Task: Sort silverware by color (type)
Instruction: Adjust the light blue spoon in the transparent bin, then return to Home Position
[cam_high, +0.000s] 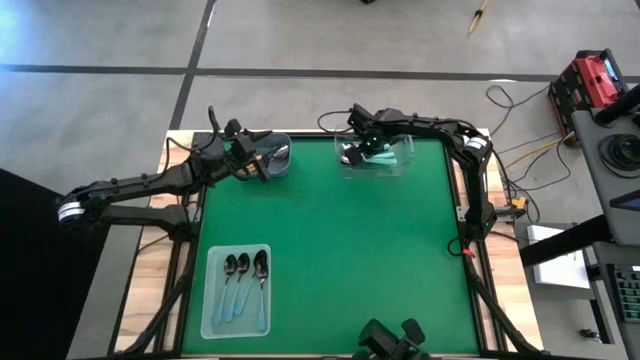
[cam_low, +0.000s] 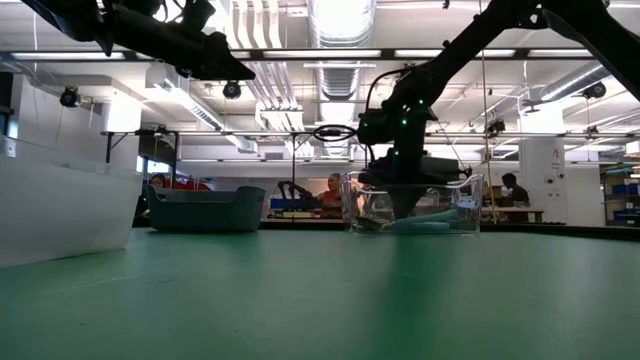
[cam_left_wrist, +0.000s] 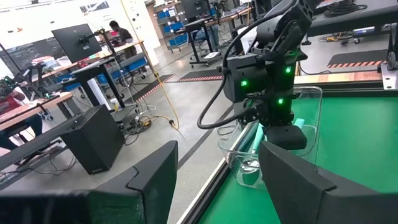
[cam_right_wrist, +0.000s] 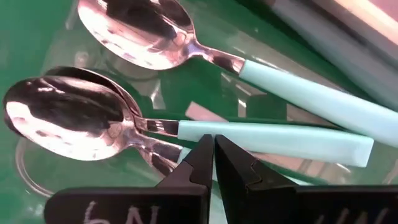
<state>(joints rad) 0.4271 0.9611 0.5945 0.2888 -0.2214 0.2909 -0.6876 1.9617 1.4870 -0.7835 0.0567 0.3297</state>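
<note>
A clear container (cam_high: 385, 158) at the table's far edge holds spoons with silver bowls and teal handles (cam_right_wrist: 273, 140). My right gripper (cam_right_wrist: 213, 146) points steeply down into it, fingers shut, tips right at one teal handle. A dark grey bin (cam_high: 272, 160) at the far left holds a spoon with a silver bowl (cam_high: 281, 153). My left gripper (cam_left_wrist: 217, 186) hovers level beside that bin, open, nothing between its fingers. A pale tray (cam_high: 212, 300) at the near left holds four dark-bowled spoons (cam_high: 244, 266) with light-blue handles. My right gripper's shut fingertips (cam_right_wrist: 202, 149) come from above at the teal handle (cam_right_wrist: 249, 134) of the middle spoon, near its neck, lying across it. I cannot tell whether they touch it. The spoon lies flat on the container's floor.
The green mat (cam_high: 350, 250) lies bare between the tray and the two far containers. Cables run along the table's right frame (cam_high: 470, 200). In the low view the tray's wall (cam_low: 50, 210) stands close at the left.
</note>
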